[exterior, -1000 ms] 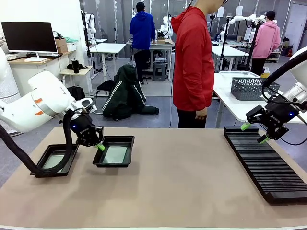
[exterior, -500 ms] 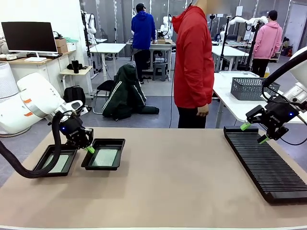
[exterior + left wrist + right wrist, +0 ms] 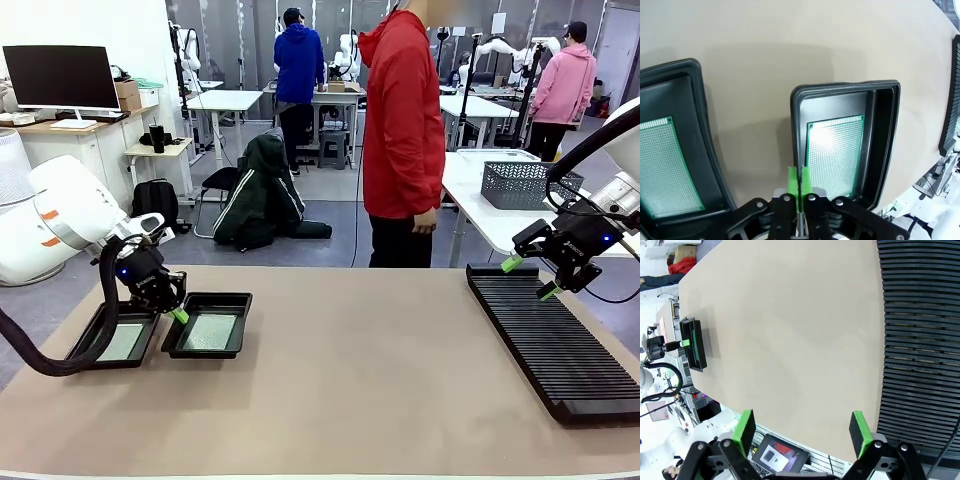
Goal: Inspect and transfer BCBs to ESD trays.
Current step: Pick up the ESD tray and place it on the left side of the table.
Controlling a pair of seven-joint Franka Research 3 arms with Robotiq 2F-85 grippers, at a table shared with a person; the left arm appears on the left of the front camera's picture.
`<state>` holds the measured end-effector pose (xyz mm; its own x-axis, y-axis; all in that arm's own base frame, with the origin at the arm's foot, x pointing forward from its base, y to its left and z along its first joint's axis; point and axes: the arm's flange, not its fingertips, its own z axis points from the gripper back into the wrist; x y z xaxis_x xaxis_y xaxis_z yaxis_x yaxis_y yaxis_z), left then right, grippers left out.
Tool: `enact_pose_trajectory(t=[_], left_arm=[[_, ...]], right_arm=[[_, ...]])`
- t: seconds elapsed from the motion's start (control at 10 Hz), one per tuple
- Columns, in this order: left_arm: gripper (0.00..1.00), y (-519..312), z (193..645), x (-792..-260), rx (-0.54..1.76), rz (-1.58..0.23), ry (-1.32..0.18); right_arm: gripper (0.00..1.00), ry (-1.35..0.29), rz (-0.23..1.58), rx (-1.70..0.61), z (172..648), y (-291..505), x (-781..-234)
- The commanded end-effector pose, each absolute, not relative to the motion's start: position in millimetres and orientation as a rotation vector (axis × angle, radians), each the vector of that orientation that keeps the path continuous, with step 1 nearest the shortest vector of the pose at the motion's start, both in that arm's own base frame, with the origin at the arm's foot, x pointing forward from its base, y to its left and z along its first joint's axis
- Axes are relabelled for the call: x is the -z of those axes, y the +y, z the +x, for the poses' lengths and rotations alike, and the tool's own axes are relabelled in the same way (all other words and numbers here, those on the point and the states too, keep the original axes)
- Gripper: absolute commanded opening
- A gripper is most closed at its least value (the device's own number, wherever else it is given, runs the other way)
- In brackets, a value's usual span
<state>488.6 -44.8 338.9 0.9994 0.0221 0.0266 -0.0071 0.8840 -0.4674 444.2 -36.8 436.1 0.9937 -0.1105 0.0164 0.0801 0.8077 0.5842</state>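
left tray: black, at the desk's far left, a pale green board flat inside.
left tool: pads pressed together, pinching the left rim of the second tray.
second tray: just right of the first, a green board lying flat in it.
person: red hooded top, standing at the far edge, middle.
rack: long, black, ribbed, on the right.
right tool: jaws wide, holding nothing, above the rack's far end.
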Motion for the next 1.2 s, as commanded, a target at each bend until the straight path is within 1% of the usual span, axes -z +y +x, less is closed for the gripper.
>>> enact_pose_trajectory(t=[0.0, 0.6, 1.0, 1.1], left_arm=[[0.03, -37, 488, -331, -0.026, -0.459, -0.049], [0.03, -31, 498, -312, -0.051, -0.406, -0.064], [0.03, -33, 502, -304, -0.056, -0.402, -0.046], [0.03, -33, 498, -305, -0.053, -0.425, -0.053]], right_arm=[[1.0, -0.059, 0.609, 0.127, 442, -35, -436], [1.0, -0.059, 0.609, 0.127, 442, -35, -436], [1.0, -0.059, 0.609, 0.127, 442, -35, -436], [1.0, -0.059, 0.609, 0.127, 442, -35, -436]])
